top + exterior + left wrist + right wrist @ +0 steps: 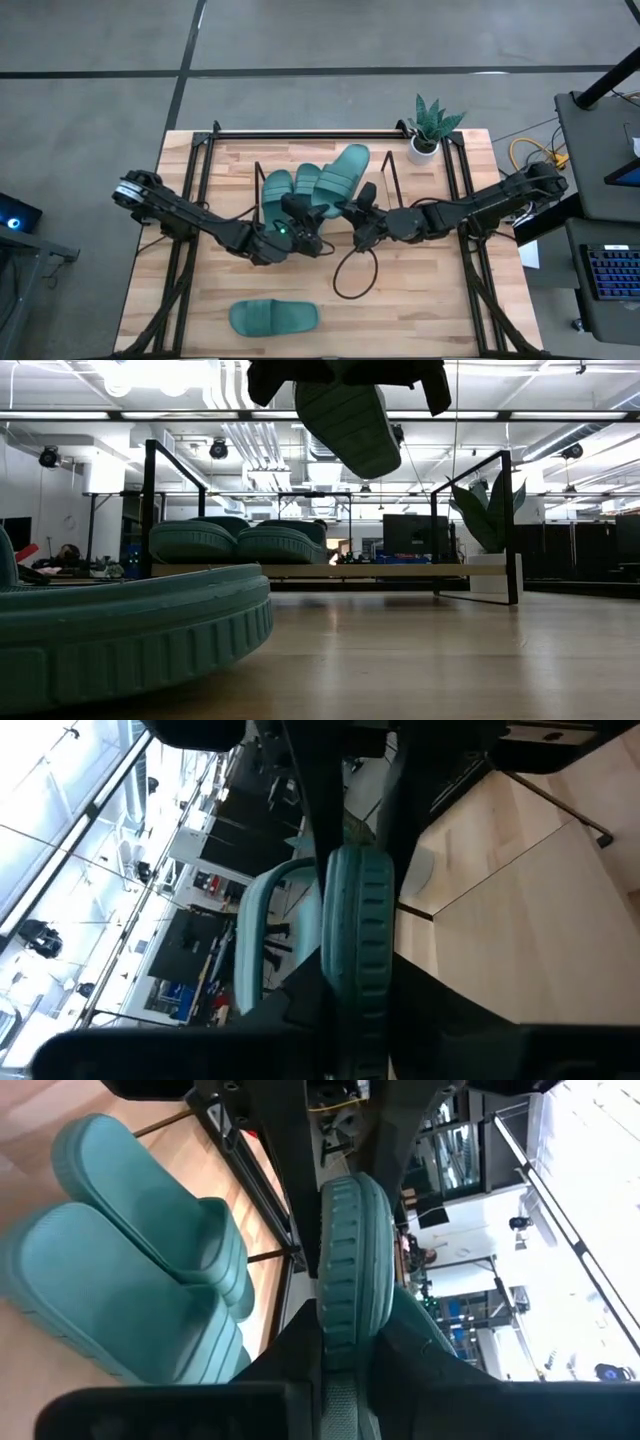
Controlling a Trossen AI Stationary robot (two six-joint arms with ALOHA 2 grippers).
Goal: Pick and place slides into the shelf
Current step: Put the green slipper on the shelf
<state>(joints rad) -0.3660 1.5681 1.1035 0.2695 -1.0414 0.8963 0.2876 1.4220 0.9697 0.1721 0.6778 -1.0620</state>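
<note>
4 teal slides are showing in the high view. The left claw [305, 212] and the right claw [360, 200] are meeting from opposite sides at the held slide [345, 170], probably sharing the load or passing it over. It is hanging just past both claws, over the shelf [392, 185]. The 2 shelved slides [290, 186] are lying side by side just beyond the left claw. The spare slide [273, 317] is lying flat on the table [420, 290], well in front of both claws.

In the low view the held slide [350, 425] is hanging tilted above the shelf [400, 571], ribbed sole facing the camera, with dark claw parts over it. The shelved pair [235, 542] is sitting lower down on the light wood base between thin black rod frames. The spare slide [120, 630] is showing a thick, grooved rubber rim.

In the left wrist view the held slide [360, 920] is running edge-on between this claw's fingers, which look pinched on its sole, with the wide strap bulging to 1 side.

In the right wrist view the sole [345, 1270] is sitting edge-on between the right claw's fingers, which are clamping it. The 2 shelved slides [130, 1280] are lying just beside it, smooth, rounded and matte.
</note>
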